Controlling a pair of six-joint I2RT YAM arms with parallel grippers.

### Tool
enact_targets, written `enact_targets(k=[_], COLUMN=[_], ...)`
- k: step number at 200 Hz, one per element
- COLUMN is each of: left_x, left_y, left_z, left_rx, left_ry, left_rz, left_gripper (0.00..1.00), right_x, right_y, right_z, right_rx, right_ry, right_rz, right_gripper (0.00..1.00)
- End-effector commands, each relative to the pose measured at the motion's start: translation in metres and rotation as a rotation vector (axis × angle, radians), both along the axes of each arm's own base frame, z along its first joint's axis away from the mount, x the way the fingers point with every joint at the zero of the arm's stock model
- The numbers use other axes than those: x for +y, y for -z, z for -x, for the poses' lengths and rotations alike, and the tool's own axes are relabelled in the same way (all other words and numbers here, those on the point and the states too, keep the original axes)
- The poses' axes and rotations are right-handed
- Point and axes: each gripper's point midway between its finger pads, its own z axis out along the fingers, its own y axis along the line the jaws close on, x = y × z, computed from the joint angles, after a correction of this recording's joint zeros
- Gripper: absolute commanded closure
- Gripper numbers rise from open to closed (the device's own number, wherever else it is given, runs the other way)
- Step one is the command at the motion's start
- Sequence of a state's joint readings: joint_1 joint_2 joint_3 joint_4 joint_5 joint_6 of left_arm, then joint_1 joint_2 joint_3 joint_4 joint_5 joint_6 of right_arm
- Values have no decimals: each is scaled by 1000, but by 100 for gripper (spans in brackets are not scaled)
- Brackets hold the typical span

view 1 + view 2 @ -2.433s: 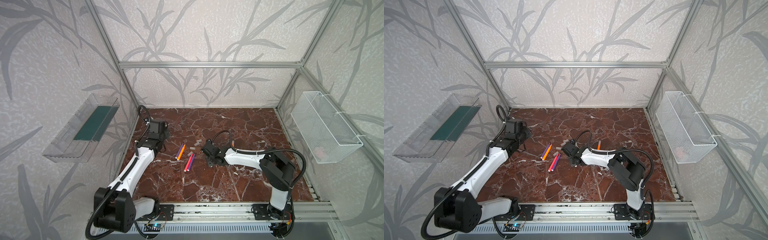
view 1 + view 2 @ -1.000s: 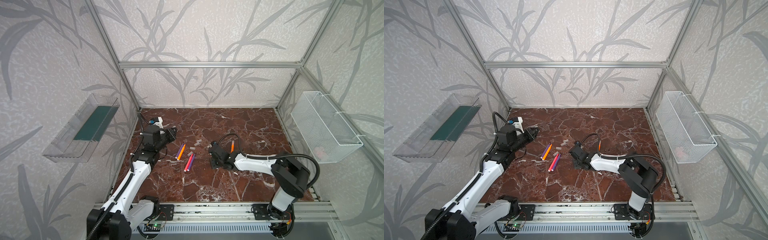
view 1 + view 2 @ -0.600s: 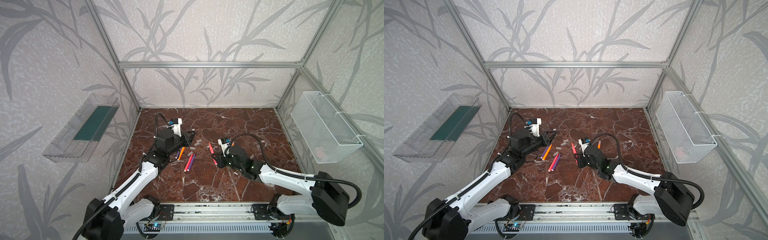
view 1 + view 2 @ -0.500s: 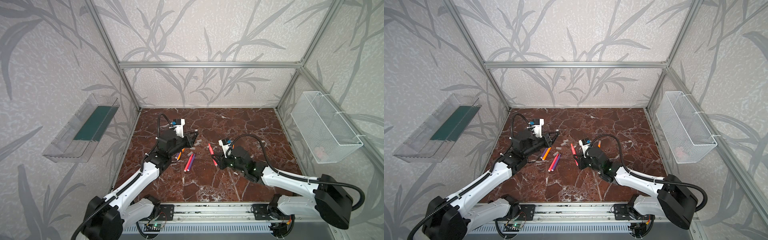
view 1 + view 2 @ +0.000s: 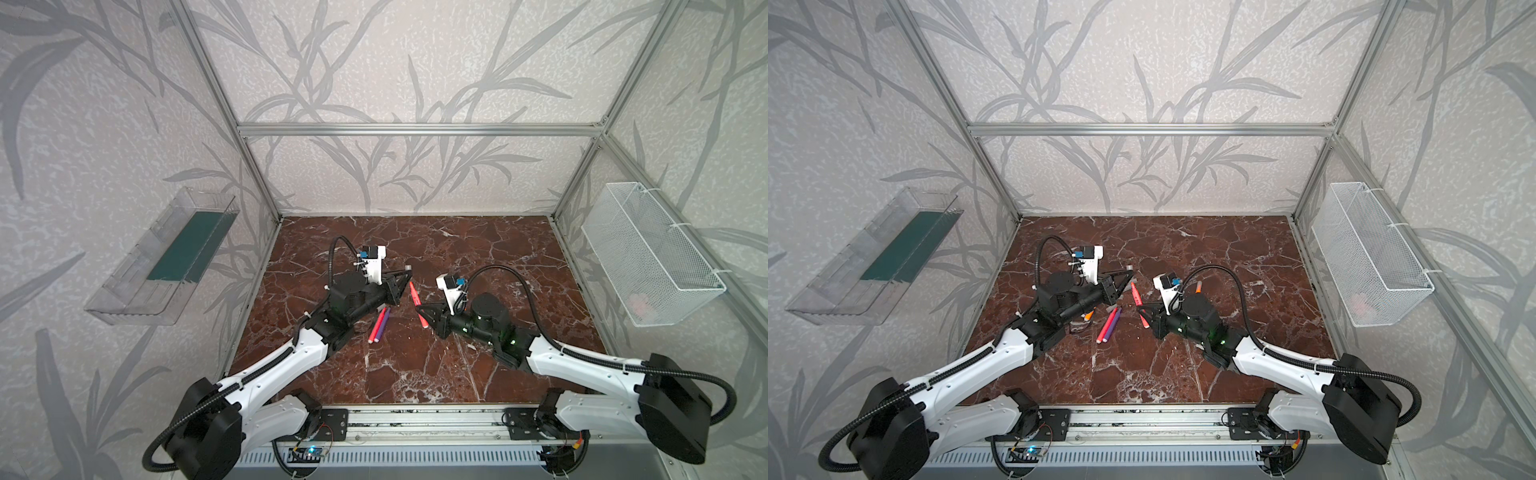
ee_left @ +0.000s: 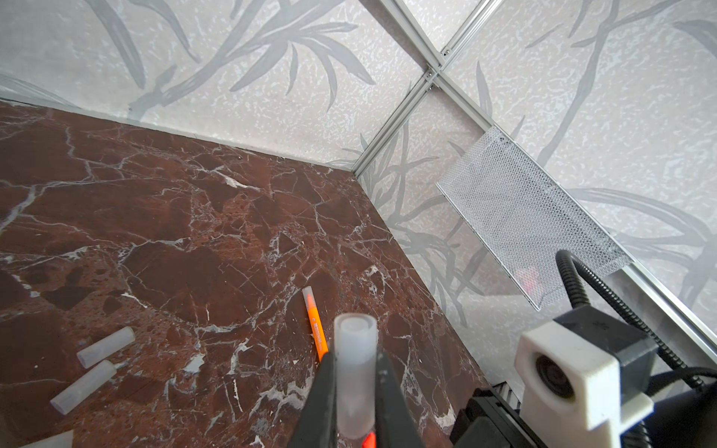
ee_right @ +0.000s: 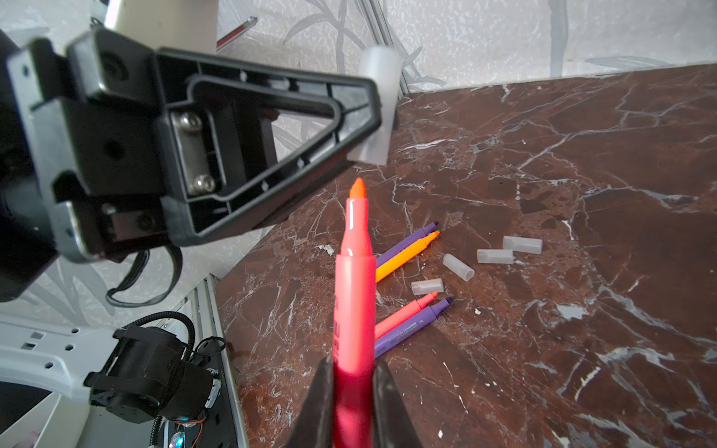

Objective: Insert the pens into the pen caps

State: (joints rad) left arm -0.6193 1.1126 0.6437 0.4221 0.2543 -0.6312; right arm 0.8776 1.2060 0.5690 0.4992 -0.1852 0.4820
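Red-brown marble tabletop [image 7: 582, 163] lies under both arms. Left end effector [image 6: 355, 362] is pressed together on a translucent pen cap [image 6: 355, 341] and holds it above the tabletop. Right end effector [image 7: 352, 368] is clamped on a pink-red pen [image 7: 352, 294], also lifted. Its tip points toward one end of the cap, near it but apart. Five other pens [image 7: 413, 325] and four loose caps [image 7: 458, 267] lie on the tabletop.

Centre cluttered — pens [image 5: 1108, 324], caps [image 7: 458, 267]; far marble [image 5: 478, 237] open.
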Motion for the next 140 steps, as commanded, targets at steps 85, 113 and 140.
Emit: enact_targets(k=[85, 113, 140], left_x=[9, 9, 8], left_y=[-14, -19, -22], left_z=[-2, 1, 3], left_rx=[-73, -83, -88], left_ry=[-106, -97, -87], left_rz=[40, 54, 62], left_gripper=[100, 100, 100], right_x=[2, 5, 8], right_y=[-24, -21, -18], right_z=[-1, -2, -4], right_rx=[-53, -43, -36], right_ry=[9, 2, -2], right_rz=[-77, -69, -66], right_gripper=[100, 100, 100])
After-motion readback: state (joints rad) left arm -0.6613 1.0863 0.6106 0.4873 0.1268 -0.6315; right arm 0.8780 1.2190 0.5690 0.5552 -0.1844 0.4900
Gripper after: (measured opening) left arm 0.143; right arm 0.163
